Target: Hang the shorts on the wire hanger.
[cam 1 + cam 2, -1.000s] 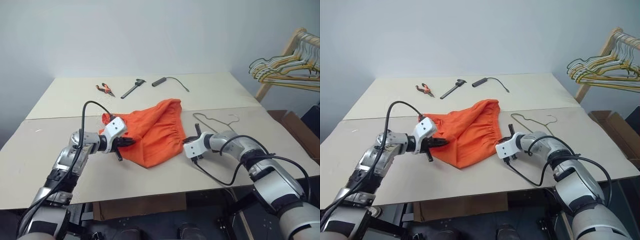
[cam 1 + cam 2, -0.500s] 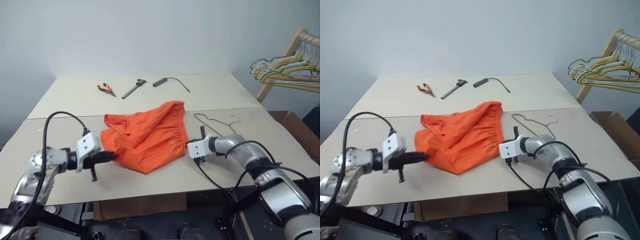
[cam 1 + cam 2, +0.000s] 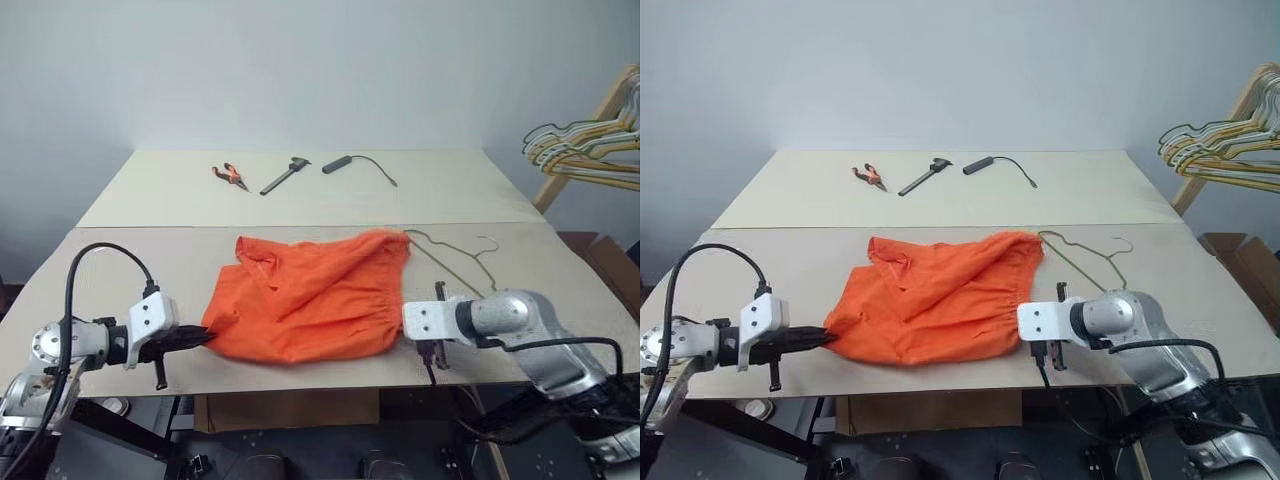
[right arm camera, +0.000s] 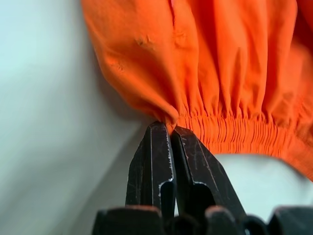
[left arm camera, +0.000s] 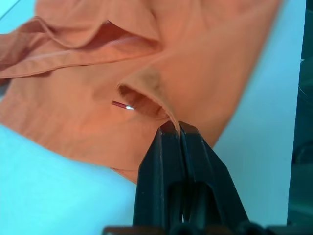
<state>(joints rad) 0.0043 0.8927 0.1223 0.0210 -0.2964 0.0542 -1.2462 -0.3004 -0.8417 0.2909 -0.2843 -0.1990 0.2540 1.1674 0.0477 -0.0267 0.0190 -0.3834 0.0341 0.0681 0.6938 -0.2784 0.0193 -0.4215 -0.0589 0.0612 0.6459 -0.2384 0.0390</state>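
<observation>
The orange shorts lie spread flat near the table's front edge, stretched between my two grippers. At the shorts' left corner my left gripper is shut on a fold of fabric; the left wrist view shows its black fingers pinching that fold. My right gripper is shut on the gathered elastic waistband at the right end of the shorts. The wire hanger lies flat on the table just behind the right gripper, its hook pointing right and its left end touching or slipping under the shorts.
At the back of the far table lie orange-handled pliers, a black tool and a black handle with a cable. A wooden rack with bunched hangers stands at the right. A seam joins the two tables.
Both grippers have drawn back toward the front edge and apart, pulling the bunched shorts out flat and wide. The camera has also shifted.
</observation>
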